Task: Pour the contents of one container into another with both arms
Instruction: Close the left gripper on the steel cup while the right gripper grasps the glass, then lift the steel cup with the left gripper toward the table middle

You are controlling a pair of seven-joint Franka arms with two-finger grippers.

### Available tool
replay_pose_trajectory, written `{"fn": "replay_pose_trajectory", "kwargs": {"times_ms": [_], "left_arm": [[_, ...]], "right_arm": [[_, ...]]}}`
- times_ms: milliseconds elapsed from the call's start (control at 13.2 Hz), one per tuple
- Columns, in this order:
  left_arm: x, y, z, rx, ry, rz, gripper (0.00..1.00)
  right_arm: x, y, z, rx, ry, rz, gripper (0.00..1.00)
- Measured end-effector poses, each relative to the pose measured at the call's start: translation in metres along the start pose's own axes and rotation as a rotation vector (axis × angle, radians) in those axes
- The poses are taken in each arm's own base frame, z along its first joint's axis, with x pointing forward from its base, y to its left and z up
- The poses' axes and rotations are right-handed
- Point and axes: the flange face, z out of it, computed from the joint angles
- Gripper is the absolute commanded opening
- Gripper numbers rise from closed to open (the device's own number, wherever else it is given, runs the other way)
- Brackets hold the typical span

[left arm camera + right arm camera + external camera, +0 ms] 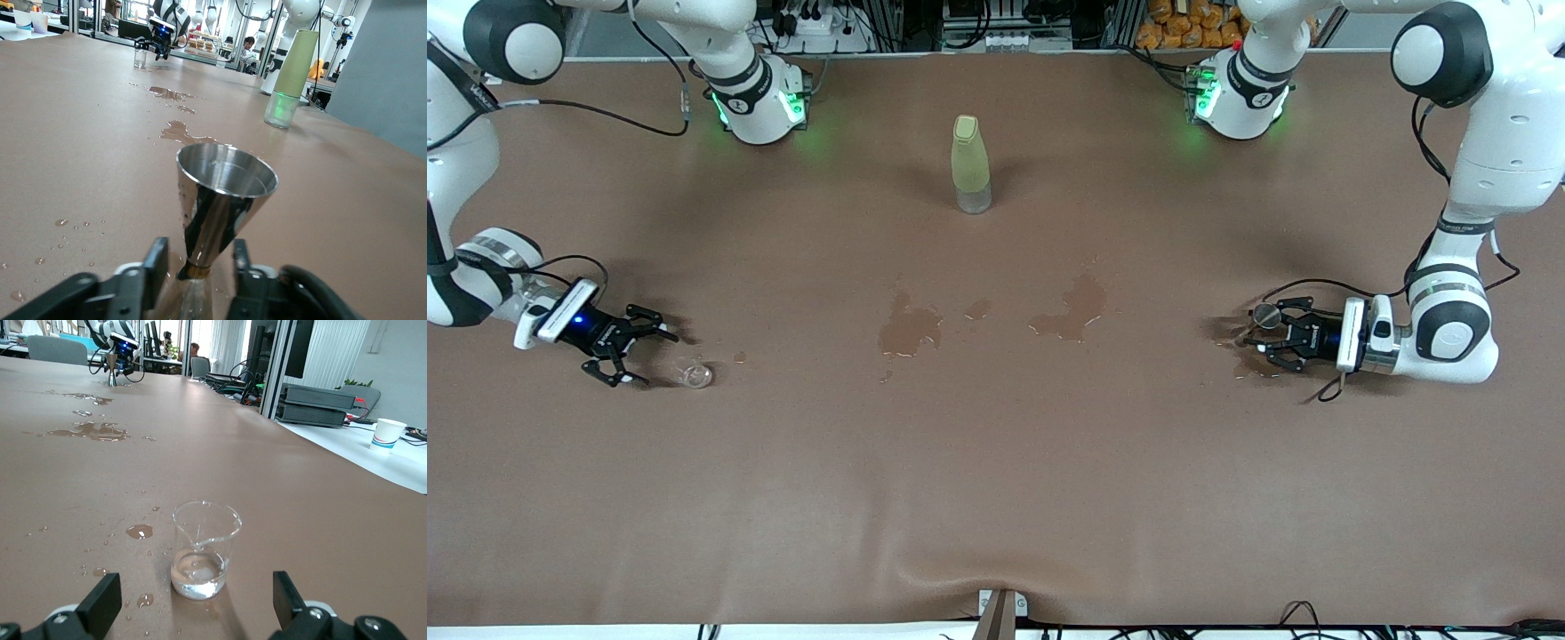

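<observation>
Steel jigger [225, 200], rigid, slick and top-heavy, stands on the desk [996, 462] at the left arm's end, best held at its narrow waist where the left tool [193, 273] is closing, while the right tool [193, 603] gapes just short of the fragile glass beaker [203, 550].

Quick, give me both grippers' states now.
Left gripper: fingers around the metal jigger, grip not confirmed.
Right gripper: open, glass beaker just beyond its fingertips, untouched.

I see the bottle [971, 165] standing mid-table, farthest from the front camera. Puddles [911, 325] lie nearer. The beaker [695, 374] sits toward the right arm's end, the jigger [1265, 315] toward the left arm's end.
</observation>
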Motion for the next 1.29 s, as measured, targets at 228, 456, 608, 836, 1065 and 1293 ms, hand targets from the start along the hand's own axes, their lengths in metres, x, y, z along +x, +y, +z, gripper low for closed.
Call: {"fn": "replay_pose_trajectory", "kwargs": {"times_ms": [228,456,608,836,1065,1293], "left_arm": [[0.002,-0.002,-0.001,0.006,0.008,0.006,0.0],[0.006,-0.005,-0.004,0.013,0.001,0.021,0.0],[0.021,-0.017,-0.006,0.016,-0.002,0.062,0.0],[0.076,-0.049,0.023,0.026,0.094,0.172,0.0],[0.118,-0.068,0.056,0.039,0.173,0.23,0.0],[0.142,-0.087,0.086,0.097,0.201,0.245,0.0]], "right_arm": [[-0.01,-0.003,0.007,-0.013,0.021,0.012,1.0],[-0.017,-0.005,0.018,-0.023,0.041,0.023,1.0],[-0.019,-0.006,0.025,-0.025,0.049,0.027,1.0],[-0.021,-0.008,0.04,-0.028,0.065,0.035,1.0],[-0.02,-0.007,0.056,-0.03,0.08,0.038,1.0],[-0.018,-0.006,0.067,-0.035,0.092,0.039,1.0]]}}
